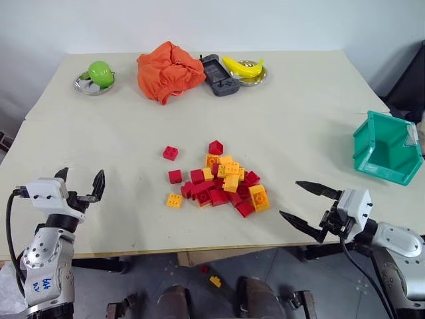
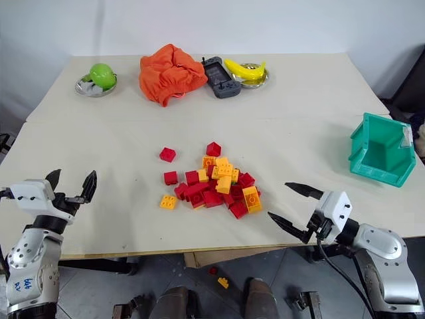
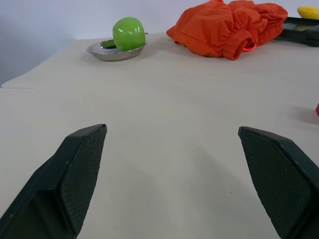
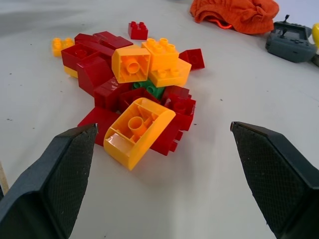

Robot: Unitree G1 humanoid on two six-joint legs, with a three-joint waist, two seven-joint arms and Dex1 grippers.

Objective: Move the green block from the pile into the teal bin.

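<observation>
Hovering: right end effector (image 1: 307, 204) level, spread | facing pile (image 1: 222, 184)

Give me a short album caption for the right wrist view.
Open right gripper faces the pile, the green block half buried among red and yellow bricks.

Beige table (image 1: 299, 106) against plain white wall (image 1: 199, 23); grey floor (image 1: 146, 279) below front edge.
</observation>
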